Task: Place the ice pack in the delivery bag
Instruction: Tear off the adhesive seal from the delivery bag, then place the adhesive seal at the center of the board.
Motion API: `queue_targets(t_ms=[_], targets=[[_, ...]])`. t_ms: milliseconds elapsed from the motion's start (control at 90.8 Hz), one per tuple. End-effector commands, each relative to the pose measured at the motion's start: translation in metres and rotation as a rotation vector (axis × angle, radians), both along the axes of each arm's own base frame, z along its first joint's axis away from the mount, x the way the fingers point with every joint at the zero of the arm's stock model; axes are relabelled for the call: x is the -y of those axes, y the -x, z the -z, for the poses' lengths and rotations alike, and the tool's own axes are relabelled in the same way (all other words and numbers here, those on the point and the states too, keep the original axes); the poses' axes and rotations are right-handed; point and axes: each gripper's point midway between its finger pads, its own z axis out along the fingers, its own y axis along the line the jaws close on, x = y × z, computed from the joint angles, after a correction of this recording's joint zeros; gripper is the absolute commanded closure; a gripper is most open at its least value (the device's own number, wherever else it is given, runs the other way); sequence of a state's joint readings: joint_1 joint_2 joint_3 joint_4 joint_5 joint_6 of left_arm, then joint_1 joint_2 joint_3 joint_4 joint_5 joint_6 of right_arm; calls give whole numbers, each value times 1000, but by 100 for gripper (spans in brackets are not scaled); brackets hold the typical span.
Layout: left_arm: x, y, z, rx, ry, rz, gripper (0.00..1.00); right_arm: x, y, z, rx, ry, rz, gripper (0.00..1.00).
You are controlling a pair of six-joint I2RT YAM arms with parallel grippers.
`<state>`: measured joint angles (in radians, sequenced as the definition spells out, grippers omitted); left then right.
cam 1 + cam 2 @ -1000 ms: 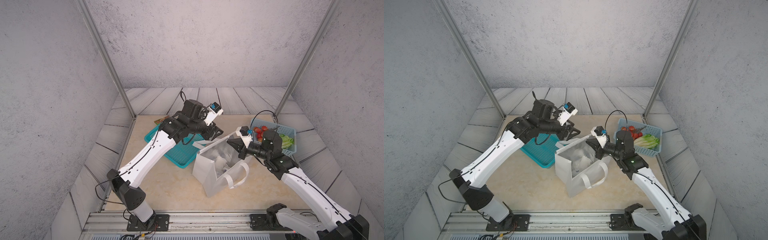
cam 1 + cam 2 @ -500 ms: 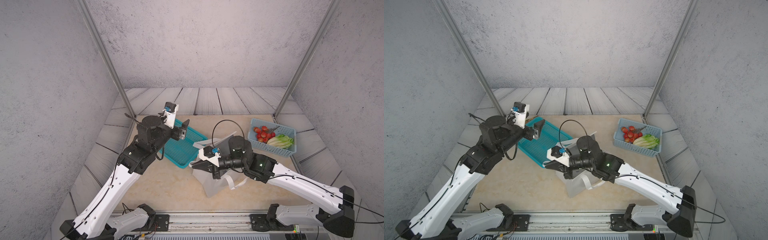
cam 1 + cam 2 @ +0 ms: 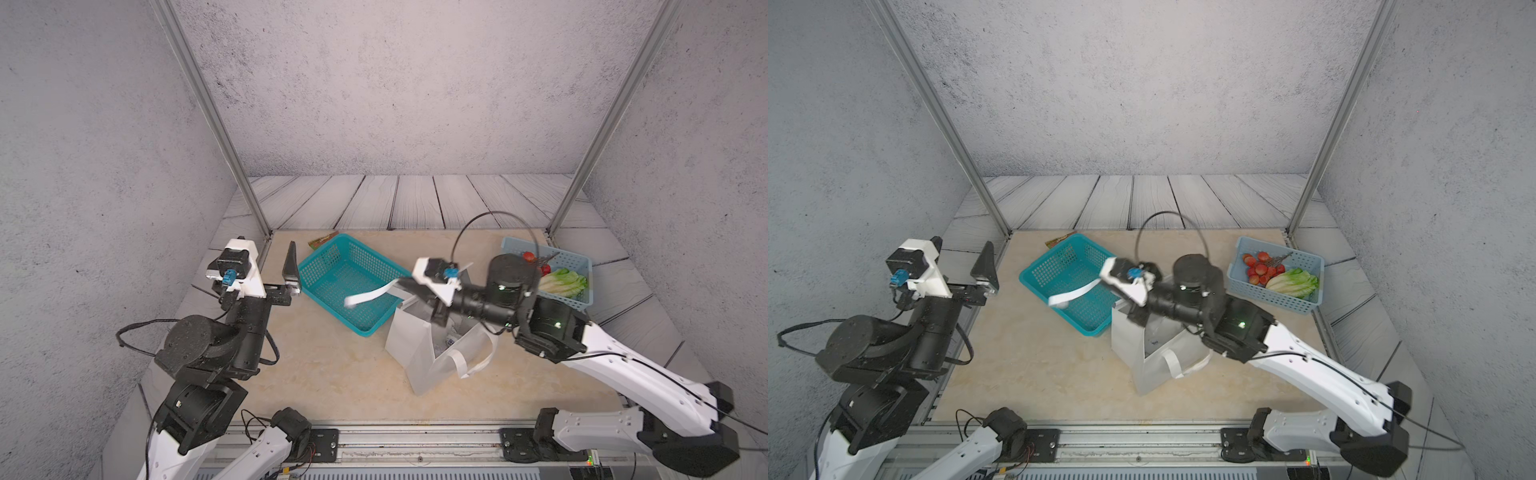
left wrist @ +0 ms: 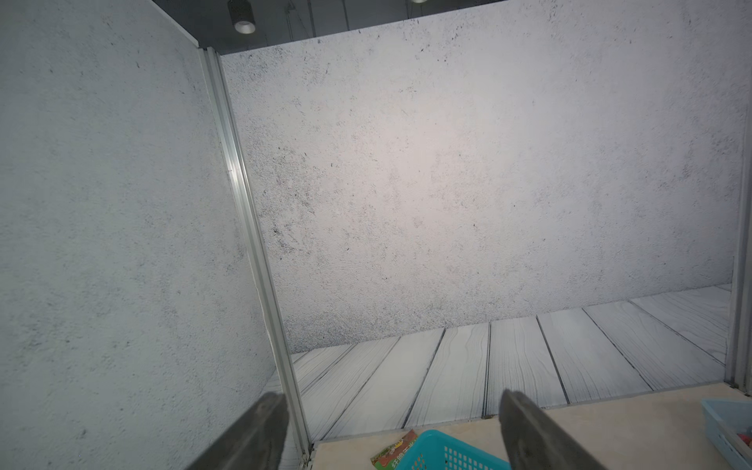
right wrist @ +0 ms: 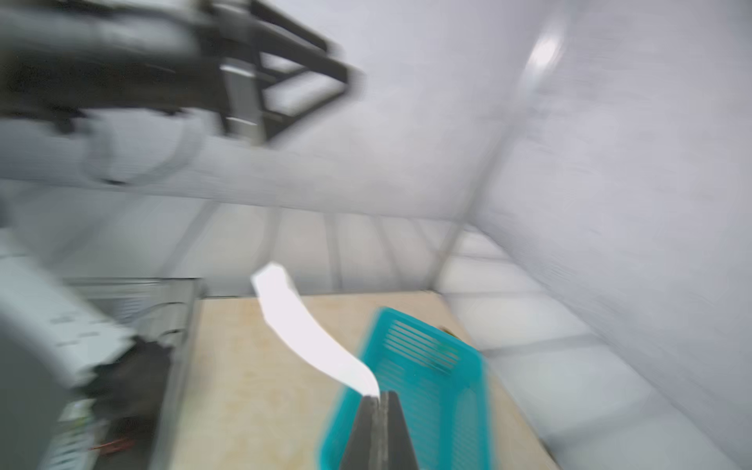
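White fabric identifies the delivery bag (image 3: 409, 345). It stands upright on the table (image 3: 332, 374), just beside the near corner of the teal mesh basket (image 3: 345, 282). My right gripper (image 5: 379, 403) is clenched on a loose white strip, and the strip's free length arcs out over the teal mesh basket. My left gripper (image 4: 390, 394) is released and empty, raised at the table's left edge, well apart from the bag. Silver lining shows inside the bag, with a pale item (image 3: 451, 341) bearing a small blue mark. I cannot tell whether this is the ice pack. The light-blue basket (image 3: 577, 266) holds tomatoes (image 3: 530, 256) and lettuce (image 3: 565, 282).
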<state>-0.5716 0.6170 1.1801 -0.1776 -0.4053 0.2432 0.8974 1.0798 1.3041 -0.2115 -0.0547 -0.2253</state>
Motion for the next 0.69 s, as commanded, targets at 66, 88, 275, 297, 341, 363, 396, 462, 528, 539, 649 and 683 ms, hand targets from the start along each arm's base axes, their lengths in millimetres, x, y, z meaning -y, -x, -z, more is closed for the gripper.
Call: queue_targets(t_ms=[66,88,275,297,341,363,396,462,528,539,649,683], targets=[[72,-32,53,-190,-75,279,13,205,-59,14,-33,-103,892,100],[82,-36,59,-220,-75,321,13,225,-59,24,-54,-100,961,100],[142,-49,102,-397,-107,575,15,315,-47,183,-504,-89,1280,100],[146,-50,106,-413,-112,591,15,318,-42,207,-563,-83,1299,100],[152,-51,114,-439,-118,618,14,324,-33,243,-651,-79,1341,100],[154,-50,115,-447,-120,626,14,326,-28,260,-691,-71,1360,100],[155,-51,118,-457,-122,630,14,329,-20,281,-742,-65,1386,100],[156,-52,119,-469,-122,632,14,340,-11,296,-802,-79,1455,100],[157,-54,118,-484,-117,630,14,344,-16,297,-809,-86,1477,93],[157,-54,118,-483,-115,630,14,345,-17,297,-812,-91,1483,87],[160,-63,122,-525,-116,613,13,344,-26,283,-837,-157,1492,25],[160,-68,124,-541,-113,597,13,343,-28,272,-822,-178,1484,11]])
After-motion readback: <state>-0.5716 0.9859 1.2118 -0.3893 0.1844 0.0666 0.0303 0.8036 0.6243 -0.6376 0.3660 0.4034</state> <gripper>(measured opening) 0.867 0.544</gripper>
